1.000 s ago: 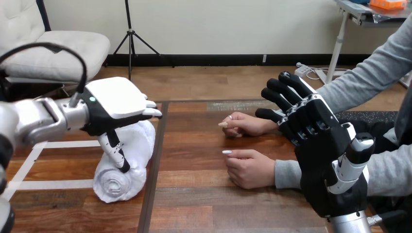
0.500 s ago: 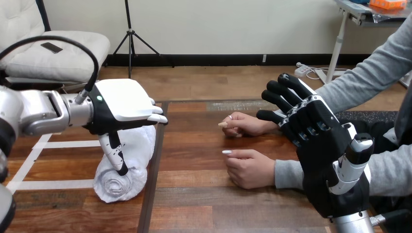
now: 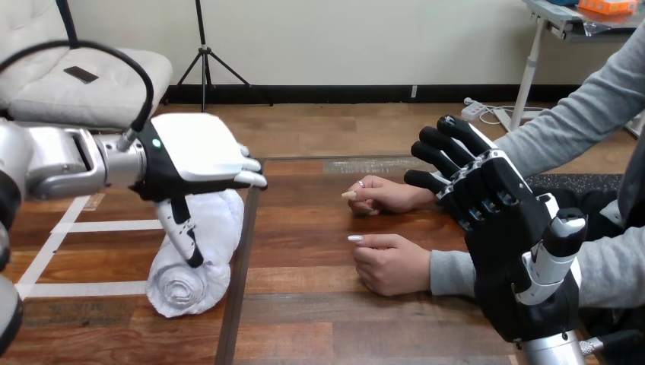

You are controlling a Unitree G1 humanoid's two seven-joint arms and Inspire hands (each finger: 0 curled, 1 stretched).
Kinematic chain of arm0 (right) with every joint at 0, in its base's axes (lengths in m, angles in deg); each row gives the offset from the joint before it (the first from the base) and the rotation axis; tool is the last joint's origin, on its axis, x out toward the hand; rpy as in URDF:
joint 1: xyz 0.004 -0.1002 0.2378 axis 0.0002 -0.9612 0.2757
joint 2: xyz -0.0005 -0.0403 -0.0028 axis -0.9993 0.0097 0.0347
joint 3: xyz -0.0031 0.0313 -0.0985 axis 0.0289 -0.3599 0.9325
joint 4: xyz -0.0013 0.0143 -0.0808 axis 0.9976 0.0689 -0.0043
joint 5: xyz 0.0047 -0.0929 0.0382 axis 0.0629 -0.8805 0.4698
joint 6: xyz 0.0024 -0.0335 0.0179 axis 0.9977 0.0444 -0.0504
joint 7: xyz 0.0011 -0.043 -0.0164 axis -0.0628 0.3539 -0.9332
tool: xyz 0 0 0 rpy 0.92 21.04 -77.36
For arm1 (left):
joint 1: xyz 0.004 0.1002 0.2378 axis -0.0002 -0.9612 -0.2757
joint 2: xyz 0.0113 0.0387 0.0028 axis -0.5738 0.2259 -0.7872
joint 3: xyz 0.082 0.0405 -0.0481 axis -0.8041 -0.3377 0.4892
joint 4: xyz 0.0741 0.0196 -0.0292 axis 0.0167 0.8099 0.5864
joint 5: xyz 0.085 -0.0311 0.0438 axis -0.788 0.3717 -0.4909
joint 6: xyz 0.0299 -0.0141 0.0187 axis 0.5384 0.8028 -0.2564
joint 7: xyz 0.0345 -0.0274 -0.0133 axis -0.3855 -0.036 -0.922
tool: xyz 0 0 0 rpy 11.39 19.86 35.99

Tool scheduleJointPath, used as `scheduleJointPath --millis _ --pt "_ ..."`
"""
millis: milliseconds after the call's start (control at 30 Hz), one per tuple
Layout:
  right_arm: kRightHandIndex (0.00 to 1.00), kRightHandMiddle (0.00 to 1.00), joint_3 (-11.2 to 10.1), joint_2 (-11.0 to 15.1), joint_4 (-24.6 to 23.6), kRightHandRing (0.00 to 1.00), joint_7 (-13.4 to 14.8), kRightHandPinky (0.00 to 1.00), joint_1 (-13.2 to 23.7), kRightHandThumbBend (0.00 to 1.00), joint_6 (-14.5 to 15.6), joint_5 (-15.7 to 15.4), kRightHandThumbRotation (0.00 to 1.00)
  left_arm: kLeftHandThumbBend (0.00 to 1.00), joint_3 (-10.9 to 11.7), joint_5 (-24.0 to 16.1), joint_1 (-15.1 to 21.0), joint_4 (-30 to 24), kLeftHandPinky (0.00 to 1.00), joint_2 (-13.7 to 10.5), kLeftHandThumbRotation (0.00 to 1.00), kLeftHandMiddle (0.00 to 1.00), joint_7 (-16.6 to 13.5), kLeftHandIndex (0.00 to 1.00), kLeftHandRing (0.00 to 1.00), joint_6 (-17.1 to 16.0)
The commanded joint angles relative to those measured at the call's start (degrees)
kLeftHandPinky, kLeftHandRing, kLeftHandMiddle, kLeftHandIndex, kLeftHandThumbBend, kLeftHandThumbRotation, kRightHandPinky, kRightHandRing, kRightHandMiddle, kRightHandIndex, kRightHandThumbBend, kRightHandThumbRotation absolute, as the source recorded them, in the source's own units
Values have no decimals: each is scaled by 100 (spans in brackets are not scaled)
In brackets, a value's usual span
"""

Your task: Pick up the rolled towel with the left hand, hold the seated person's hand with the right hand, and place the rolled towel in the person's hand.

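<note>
The rolled white towel [image 3: 205, 266] lies on the table's left part, its spiral end facing me. My left hand [image 3: 194, 148] hovers over the towel's far end, back up, fingers held straight out to the right; its thumb [image 3: 182, 236] hangs down against the towel's near side. My right hand [image 3: 506, 228] stands raised at the right, open, fingers spread and pointing up-left. Two hands of the person rest loosely curled on the table: the farther hand [image 3: 380, 196] lies just left of my right fingertips, and the nearer hand [image 3: 389, 262] lies left of my right palm. Neither touches my hand.
The wooden table [image 3: 304, 312] has a dark seam [image 3: 237, 289] running along the towel's right side and white tape lines [image 3: 84, 289] at the left. The person's grey sleeves [image 3: 563, 137] come in from the right edge.
My left hand has risen a little and shifted right above the towel, which has stayed on the table. My right hand and the person's hands have barely moved.
</note>
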State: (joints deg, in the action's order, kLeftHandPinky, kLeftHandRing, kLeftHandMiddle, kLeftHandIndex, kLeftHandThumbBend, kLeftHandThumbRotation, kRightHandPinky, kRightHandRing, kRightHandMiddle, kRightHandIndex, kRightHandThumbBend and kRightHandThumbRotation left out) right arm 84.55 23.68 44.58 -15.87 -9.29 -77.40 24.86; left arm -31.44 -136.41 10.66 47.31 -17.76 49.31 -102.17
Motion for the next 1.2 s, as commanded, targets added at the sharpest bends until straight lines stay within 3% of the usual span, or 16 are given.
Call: scheduleJointPath --millis 0,200,300,600,700,800,933,1067,1167 --pt "84 84 15 -2 -288 85 15 77 183 100 -30 23 100 100 -99 -68 485 57 78 -147 69 91 -359 90 90 49" --pt "84 85 40 -15 -290 85 17 77 175 100 -42 -6 100 100 -121 -45 439 139 77 -148 77 91 -621 90 90 100" --pt "84 85 53 -9 -324 85 27 77 157 100 -22 -23 100 100 7 151 378 218 76 -137 81 90 -622 89 89 83" --pt "85 85 68 4 -342 86 30 77 141 100 -14 -29 100 100 461 1050 221 419 73 -125 91 88 -364 86 85 -120" --pt "85 85 66 8 -342 86 34 77 134 100 -6 -25 100 100 756 1574 96 525 73 -88 92 86 -160 85 83 -180" --pt "85 85 65 13 -333 86 26 77 122 100 -15 -22 100 100 1123 2232 -53 633 73 -30 93 86 256 84 83 -228" --pt "85 86 50 17 -309 86 45 78 118 100 -54 -83 100 100 1604 3143 -219 692 75 66 96 86 1070 84 83 -127" --pt "85 86 45 -14 -304 86 102 78 106 99 -83 -151 100 100 1966 3900 -361 621 79 129 99 88 1828 85 85 26" --pt "85 86 48 -35 -300 86 127 78 103 99 -91 -167 100 100 2212 4406 -492 504 80 162 99 88 2237 86 86 121"
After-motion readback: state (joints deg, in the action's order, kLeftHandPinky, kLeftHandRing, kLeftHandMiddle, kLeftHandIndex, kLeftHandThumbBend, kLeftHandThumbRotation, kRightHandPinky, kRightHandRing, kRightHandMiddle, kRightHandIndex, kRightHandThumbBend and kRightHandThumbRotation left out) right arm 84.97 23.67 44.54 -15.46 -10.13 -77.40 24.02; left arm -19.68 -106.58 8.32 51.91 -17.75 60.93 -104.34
